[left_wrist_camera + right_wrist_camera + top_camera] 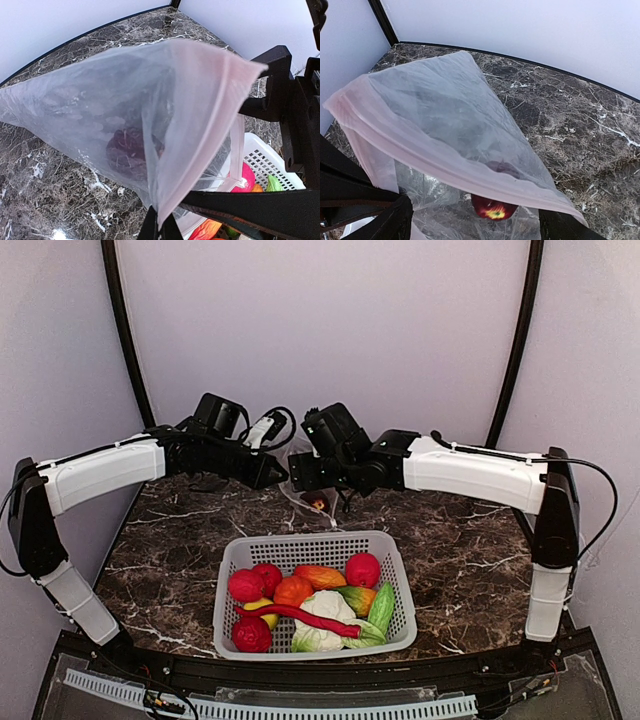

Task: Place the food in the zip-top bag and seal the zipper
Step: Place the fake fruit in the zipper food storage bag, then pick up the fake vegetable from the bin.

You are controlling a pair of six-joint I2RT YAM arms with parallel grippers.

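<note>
Holding the zip-top bag [125, 110] by its zipper [450, 165] — left gripper clamped, right gripper open — we should pull evenly, one red fruit [492, 209] inside.

no readable text, label, brand, number or sign shows in any view.

The top external view looks down from above and behind both arm bases, taking in the whole marble table [170, 560] and the white basket [232, 585]. Each wrist view sits very close over the zip-top bag [125, 110], the left looking along it toward the basket, the right facing the table's far edge. All three views share the bag.
</note>
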